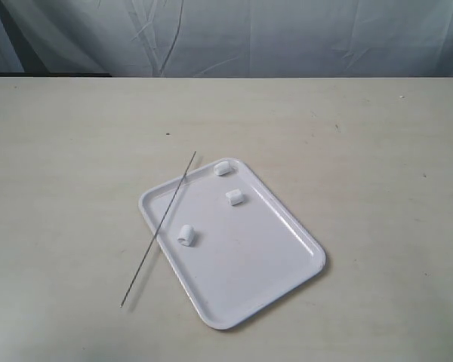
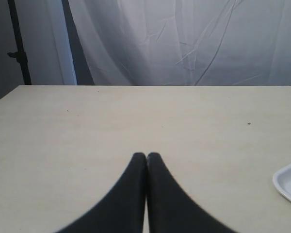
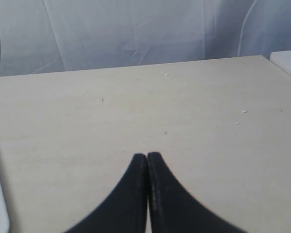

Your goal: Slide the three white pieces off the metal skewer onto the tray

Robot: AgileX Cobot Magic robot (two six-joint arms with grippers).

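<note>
Your left gripper [image 2: 146, 155] and right gripper [image 3: 147, 155] are both pinched shut on nothing, off the tray [image 1: 264, 264], where the three white pieces [image 1: 235, 197] lie loose, and the bare metal skewer [image 1: 160, 226] slants across the tray's left rim, probably nearer your left arm.

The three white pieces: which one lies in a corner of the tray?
The white piece in the tray's far corner, beside the metal skewer's far tip. The other two lie away from any corner.
</note>
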